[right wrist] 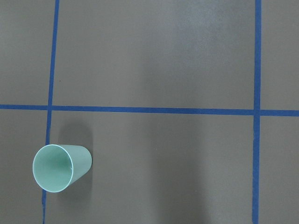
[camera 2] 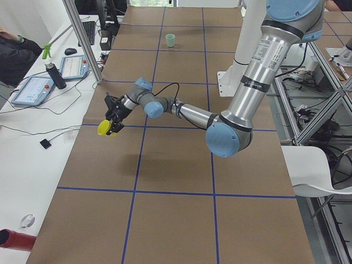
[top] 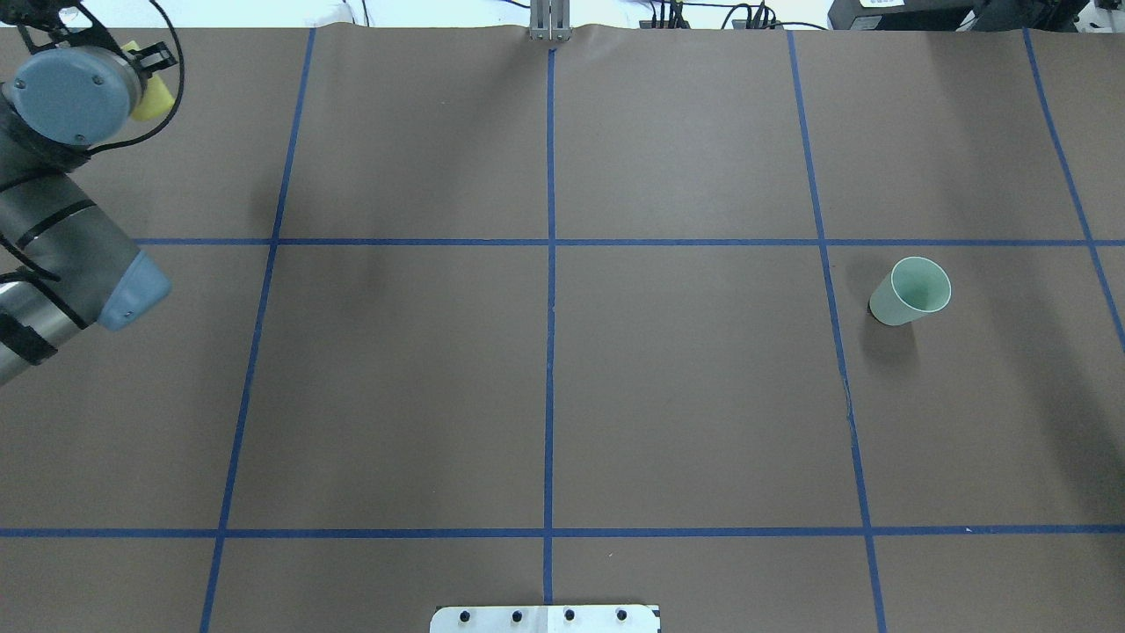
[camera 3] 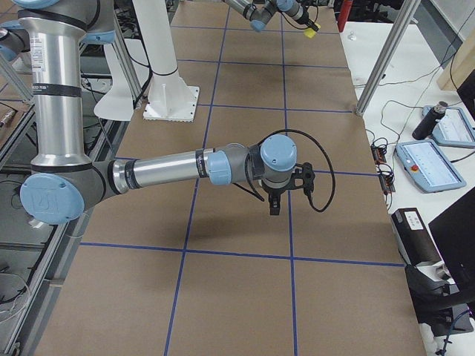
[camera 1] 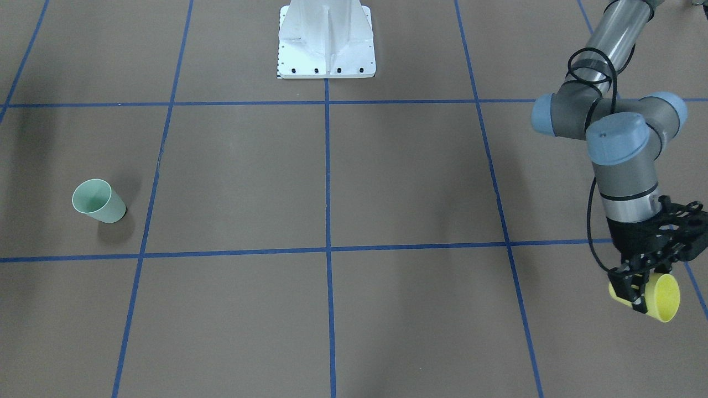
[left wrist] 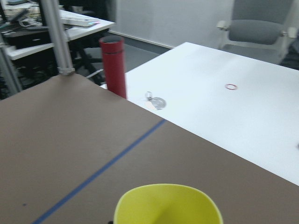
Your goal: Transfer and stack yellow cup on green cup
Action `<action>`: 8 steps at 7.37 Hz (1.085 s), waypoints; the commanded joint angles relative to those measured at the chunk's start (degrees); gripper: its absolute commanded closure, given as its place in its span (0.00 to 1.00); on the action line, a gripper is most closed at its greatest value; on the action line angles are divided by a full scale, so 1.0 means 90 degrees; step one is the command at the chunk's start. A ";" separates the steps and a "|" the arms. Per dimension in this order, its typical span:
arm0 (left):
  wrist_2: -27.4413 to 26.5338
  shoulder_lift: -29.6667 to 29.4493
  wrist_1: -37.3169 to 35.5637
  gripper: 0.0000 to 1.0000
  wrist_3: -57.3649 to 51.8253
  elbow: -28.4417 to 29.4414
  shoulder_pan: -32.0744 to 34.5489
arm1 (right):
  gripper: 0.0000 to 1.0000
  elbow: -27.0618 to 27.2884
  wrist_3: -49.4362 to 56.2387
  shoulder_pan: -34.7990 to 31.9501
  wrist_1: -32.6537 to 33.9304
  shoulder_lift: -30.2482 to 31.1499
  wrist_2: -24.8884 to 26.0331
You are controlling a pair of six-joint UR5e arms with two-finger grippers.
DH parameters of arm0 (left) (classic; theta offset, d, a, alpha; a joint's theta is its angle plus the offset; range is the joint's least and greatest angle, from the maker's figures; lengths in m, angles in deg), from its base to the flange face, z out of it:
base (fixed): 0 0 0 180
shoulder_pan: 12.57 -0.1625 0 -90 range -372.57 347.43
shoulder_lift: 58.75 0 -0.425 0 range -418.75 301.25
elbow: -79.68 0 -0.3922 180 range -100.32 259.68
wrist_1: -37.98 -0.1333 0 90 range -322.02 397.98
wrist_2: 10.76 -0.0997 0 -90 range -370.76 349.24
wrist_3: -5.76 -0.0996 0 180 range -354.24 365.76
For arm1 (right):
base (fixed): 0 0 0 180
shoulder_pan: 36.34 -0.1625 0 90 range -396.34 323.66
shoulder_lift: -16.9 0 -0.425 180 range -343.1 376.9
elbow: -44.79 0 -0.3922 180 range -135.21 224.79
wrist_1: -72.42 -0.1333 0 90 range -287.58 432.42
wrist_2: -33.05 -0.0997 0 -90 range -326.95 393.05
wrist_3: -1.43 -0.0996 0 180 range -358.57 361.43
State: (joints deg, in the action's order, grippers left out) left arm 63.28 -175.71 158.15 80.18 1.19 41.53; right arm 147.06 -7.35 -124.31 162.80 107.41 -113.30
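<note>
- Since the yellow cup [camera 1: 661,299] is thin plain plastic, it should be light and a bit flexible. A hard squeeze could ovalise the wall, and the smooth taper could let it slide out of the grip.
- Best hold, as a judgement: across the wall near the rim or mid-body with moderate force, leaving the base free to drop into the green cup [camera 1: 99,202].
- Yellow cup's look: bright yellow, small, tapered, wider at the rim, no markings. It seems the same size as the green cup, so it should nest.
- Left tool [camera 1: 636,288]: fingers closed across the yellow cup's wall, carrying it clear of the surface [camera 1: 387,182]. The cup is tipped well off upright, with its mouth facing sideways and away from the wrist.
- Yellow cup's position: well apart from the green cup, towards the opposite end of the surface on the robot's left.
- Green cup: pale mint, upright on the surface, mouth up, nothing inside, just beside a blue tape line.
- Right tool [camera 3: 274,205]: hangs above the surface with its wrist camera looking straight down, the green cup low in that view's corner. It shows only in the side views, and it is fully open. Nothing is visibly in it.
- Judgement: the transfer has barely begun. The yellow cup needs righting, base down, before it goes over the green cup.
- Risk: an off-centre drop could tip the light green cup.
</note>
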 commanded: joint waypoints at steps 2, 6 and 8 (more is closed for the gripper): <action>0.0646 -0.0841 0.1270 1.00 -0.0652 0.0411 -0.0317 | 0.00 -0.0045 -0.0001 0.0009 0.0016 -0.0154 0.0021; 0.2210 -0.0920 0.2535 1.00 -0.2680 -0.0320 -0.0638 | 0.00 -0.0387 -0.0274 0.0038 0.0006 -0.0681 0.0021; 0.3009 -0.0871 0.3451 1.00 -0.3880 -0.0448 -0.0756 | 0.01 -0.0289 -0.0720 0.0415 -0.0043 -0.0797 -0.0038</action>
State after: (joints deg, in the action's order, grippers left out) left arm 85.45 -183.70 185.12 51.19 -1.99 35.41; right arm 144.05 -11.12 -123.13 162.63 101.36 -113.51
